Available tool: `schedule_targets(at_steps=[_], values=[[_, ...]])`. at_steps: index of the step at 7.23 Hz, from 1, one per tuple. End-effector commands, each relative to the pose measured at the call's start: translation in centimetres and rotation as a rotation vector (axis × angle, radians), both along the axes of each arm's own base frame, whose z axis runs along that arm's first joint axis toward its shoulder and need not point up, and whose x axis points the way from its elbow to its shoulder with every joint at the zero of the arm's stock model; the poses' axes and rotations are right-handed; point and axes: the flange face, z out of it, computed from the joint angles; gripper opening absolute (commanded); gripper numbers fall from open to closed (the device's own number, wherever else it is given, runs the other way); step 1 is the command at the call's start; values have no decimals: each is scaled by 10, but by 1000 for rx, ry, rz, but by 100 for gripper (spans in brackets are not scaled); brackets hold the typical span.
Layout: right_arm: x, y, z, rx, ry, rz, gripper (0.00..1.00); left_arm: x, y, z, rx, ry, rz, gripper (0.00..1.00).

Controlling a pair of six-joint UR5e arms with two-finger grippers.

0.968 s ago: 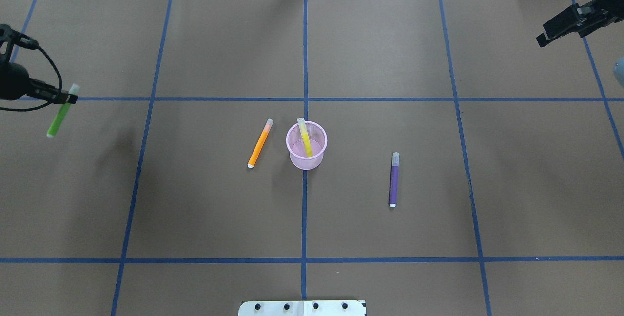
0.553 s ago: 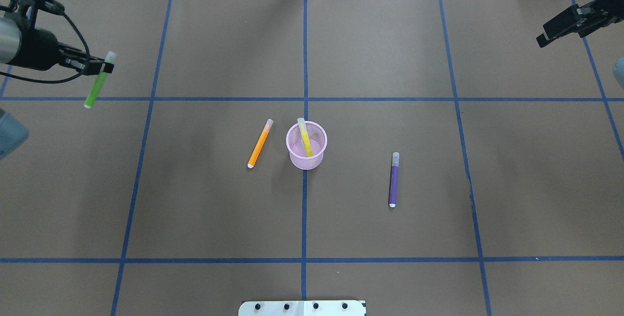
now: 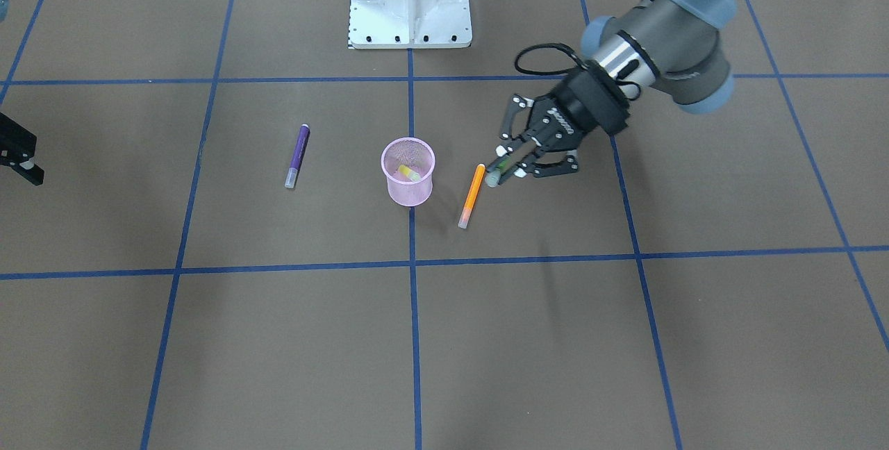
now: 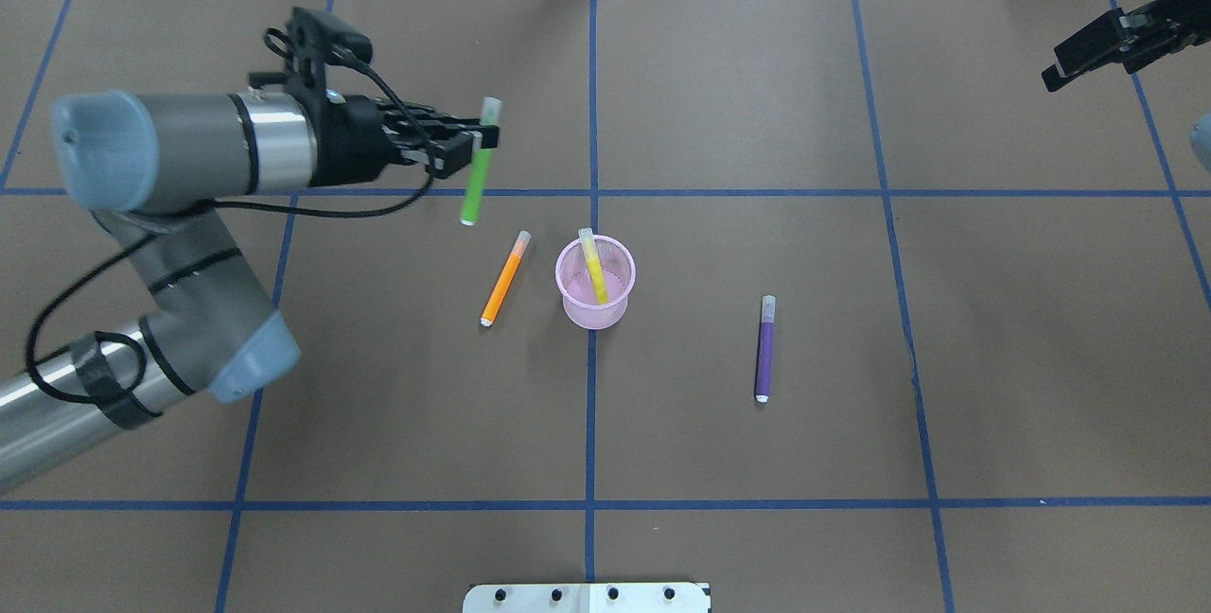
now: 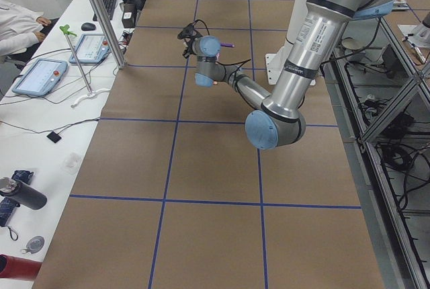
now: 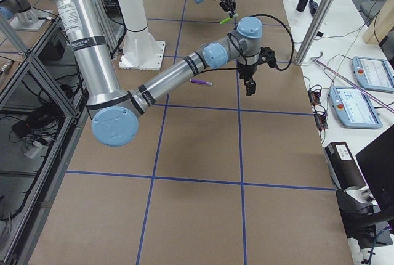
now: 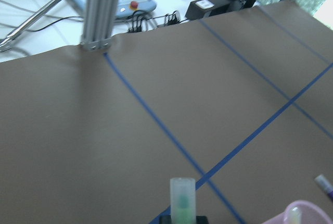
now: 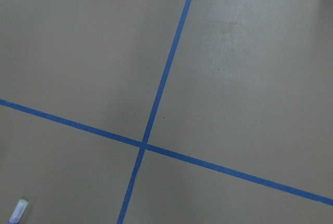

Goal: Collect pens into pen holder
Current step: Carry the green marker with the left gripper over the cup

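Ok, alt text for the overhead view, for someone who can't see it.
The left arm's claw holds a green pen near a pink mesh pen holder with a yellow pen inside. An orange pen and a purple pen lie on the brown table, one either side of the holder.

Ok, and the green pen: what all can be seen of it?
The green pen is a short, thick marker: bright green barrel, pale translucent cap, whitish end, plastic by its look. The left gripper is shut on it just below the cap; nothing else touches it. It is held in the air, capped, to the left of the pink pen holder in the overhead view, not yet over it.
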Motion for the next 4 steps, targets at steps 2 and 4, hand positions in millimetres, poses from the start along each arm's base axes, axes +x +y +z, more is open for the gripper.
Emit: schedule_targets(at_steps=[2,4], values=[[0,-1,-1,3,0,0,100,59,43,-27,57,199,-91,0],[0,-2,-4,7,-2,1,100,107,44,-18,157,202,-155,0]])
